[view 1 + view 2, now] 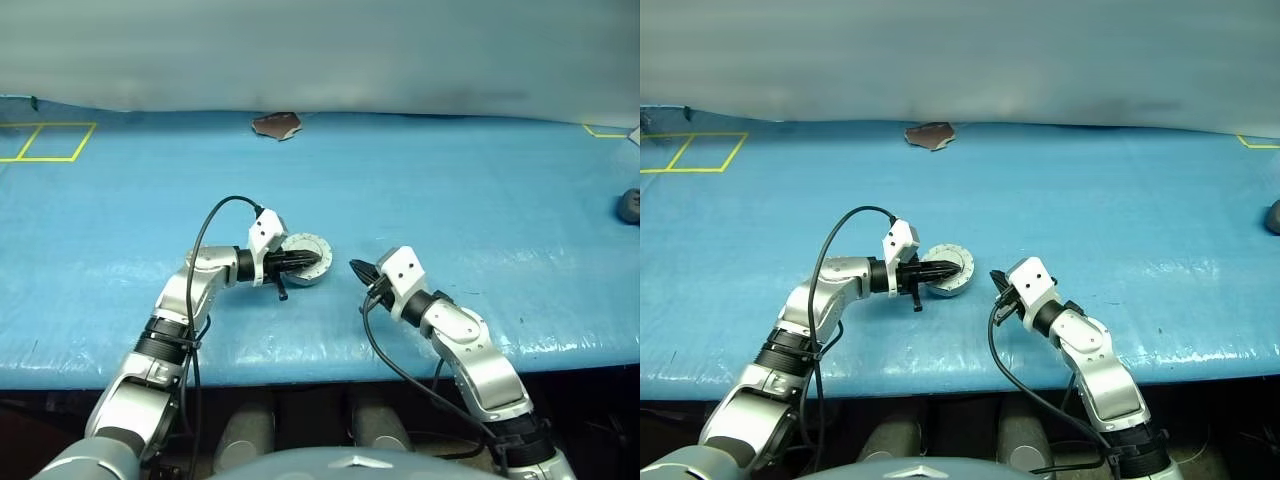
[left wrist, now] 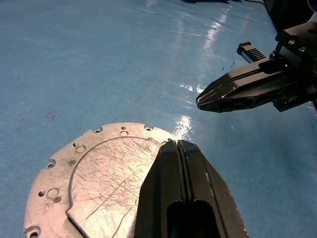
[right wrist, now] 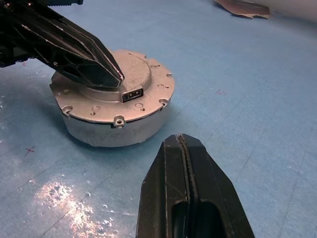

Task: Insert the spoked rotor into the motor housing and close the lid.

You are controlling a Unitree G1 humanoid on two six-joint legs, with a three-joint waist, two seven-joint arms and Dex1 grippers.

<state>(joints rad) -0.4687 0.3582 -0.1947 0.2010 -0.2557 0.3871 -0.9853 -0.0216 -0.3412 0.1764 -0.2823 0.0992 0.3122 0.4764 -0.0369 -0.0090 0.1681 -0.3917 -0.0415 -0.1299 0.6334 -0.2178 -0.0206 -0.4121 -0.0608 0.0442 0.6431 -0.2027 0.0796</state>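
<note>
The left gripper [image 1: 318, 262], fingers pressed together, is resting on the plain pale silver round lid [image 3: 130, 74] closing the short silver motor housing [image 3: 116, 131]; the right gripper [image 1: 355, 267], likewise pressed together, is hovering nearby

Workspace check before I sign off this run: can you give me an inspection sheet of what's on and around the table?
Surface: blue mat over the table, yellow tape squares at its far left corner.
Job's things: lid sits closed on the motor housing, plain silver face up; spoked rotor not seen.
Clutter: brown scrap at the far edge; dark object at the right edge.
Grippers: left pincer shut, lying over the lid; whether it presses, I cannot tell. Right pincer shut, apart from the housing, holding nothing.
Cables: black cable loops over the left arm; another trails under the right arm.
Surroundings: pale wall behind the table.
</note>
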